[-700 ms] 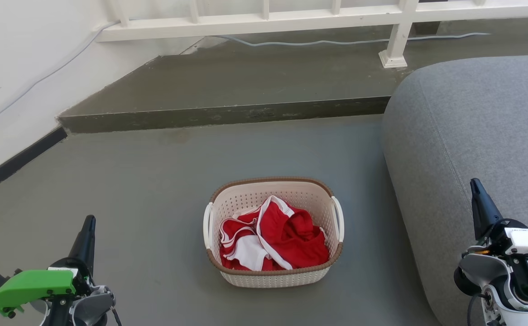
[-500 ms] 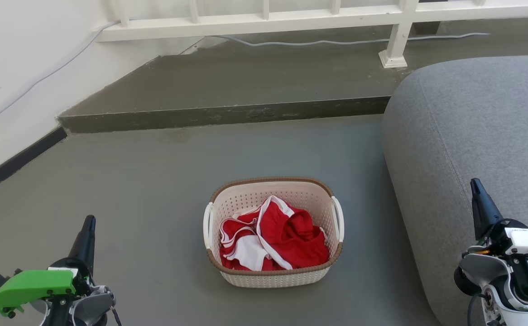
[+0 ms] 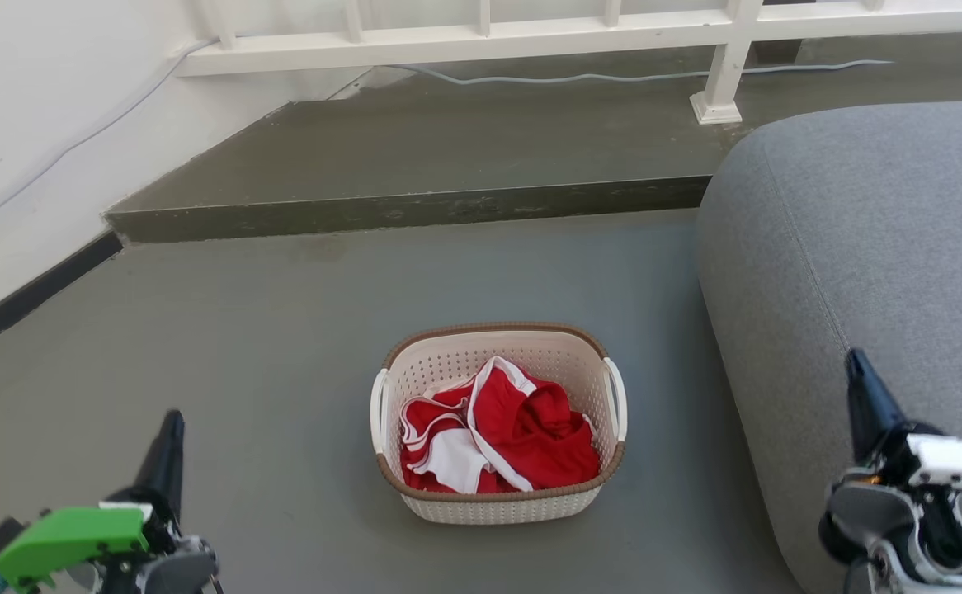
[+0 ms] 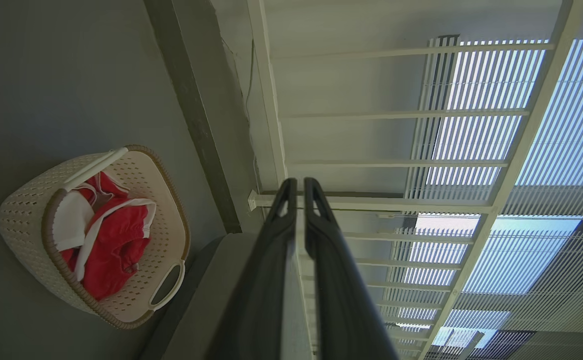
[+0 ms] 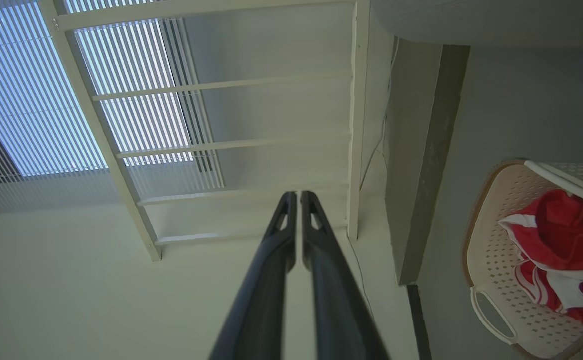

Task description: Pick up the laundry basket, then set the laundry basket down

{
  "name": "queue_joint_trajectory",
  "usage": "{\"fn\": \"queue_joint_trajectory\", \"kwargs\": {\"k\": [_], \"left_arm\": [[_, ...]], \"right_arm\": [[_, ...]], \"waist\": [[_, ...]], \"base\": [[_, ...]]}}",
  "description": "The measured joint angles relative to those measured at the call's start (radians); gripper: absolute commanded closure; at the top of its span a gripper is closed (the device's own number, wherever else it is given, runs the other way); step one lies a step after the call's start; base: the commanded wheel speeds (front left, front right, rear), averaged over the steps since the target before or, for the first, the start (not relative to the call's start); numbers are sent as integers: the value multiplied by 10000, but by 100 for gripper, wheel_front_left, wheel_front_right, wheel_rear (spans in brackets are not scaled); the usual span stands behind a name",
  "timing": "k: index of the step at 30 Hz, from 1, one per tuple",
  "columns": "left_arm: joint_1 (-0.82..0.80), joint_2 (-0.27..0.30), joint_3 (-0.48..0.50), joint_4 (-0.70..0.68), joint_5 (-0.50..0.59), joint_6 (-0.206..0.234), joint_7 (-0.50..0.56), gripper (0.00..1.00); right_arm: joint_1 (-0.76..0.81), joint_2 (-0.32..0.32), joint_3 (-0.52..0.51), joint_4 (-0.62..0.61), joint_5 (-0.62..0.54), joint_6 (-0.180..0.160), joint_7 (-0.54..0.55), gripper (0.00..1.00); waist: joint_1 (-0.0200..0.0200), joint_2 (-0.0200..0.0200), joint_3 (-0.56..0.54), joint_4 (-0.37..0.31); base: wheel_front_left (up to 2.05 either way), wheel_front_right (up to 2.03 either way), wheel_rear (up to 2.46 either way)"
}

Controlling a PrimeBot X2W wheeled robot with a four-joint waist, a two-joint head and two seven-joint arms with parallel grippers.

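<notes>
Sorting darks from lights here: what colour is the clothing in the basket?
Red with white trim, best in the head view: clothing in the basket.

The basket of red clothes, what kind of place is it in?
Probably a living room in a home: there is a soft grey sofa, a basket of red clothes, and a white railing behind.

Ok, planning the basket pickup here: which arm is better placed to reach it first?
Left, marginally. The left gripper looks slightly nearer the laundry basket, with floor between them; the right gripper sits beside the grey sofa, which may crowd its swing. Both are shut.
</notes>
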Motion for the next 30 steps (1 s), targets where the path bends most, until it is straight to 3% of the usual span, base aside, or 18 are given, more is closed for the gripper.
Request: {"fn": "queue_joint_trajectory", "kwargs": {"k": [17,30], "left_arm": [[168,-109,-263,-73,205,0,-320,0],[40,198,-794,-370,1801,0,-911,0]], "right_arm": [[234,46,71,100,-382,-4,-307,0],[180,-502,583,6,-2146,-2,-840,0]], "waist": [[0,0,8,28],[0,0,-1,49]], "base": [[0,0,0],[0,0,0]]}}
